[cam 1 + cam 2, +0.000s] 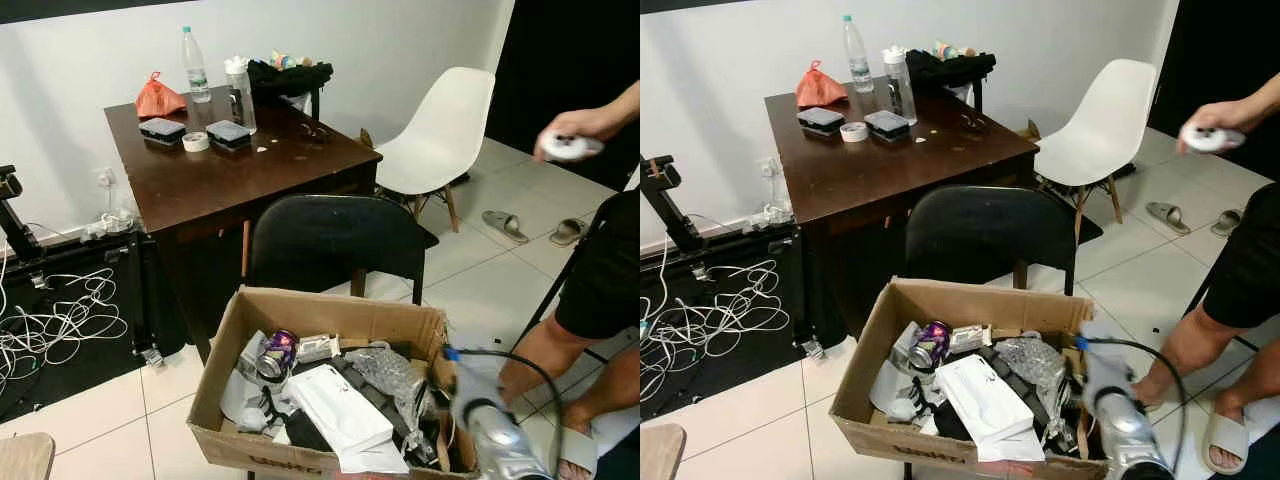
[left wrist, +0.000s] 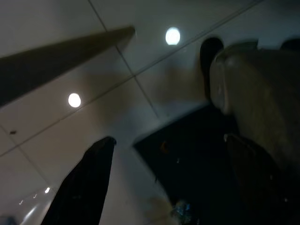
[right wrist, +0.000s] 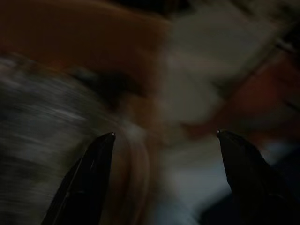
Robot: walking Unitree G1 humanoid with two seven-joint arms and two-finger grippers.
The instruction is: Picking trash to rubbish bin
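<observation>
Box [image 1: 240, 322] of trash on the black chair [image 1: 330, 240] | our right gripper [image 3: 164, 140] over its near corner, fingers wide apart, empty | we'd steady first, view blurred; left gripper [image 2: 159, 154] idle, fingers spread.

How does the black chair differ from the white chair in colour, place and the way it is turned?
The black chair is dark and stands pushed against the brown table, under the cardboard box; its backrest faces the camera. The white chair is pale, stands at the far right corner of the table, closer to the wall, and shows its seat and wooden legs. Only the white one is empty, with a curved one-piece shell.
</observation>
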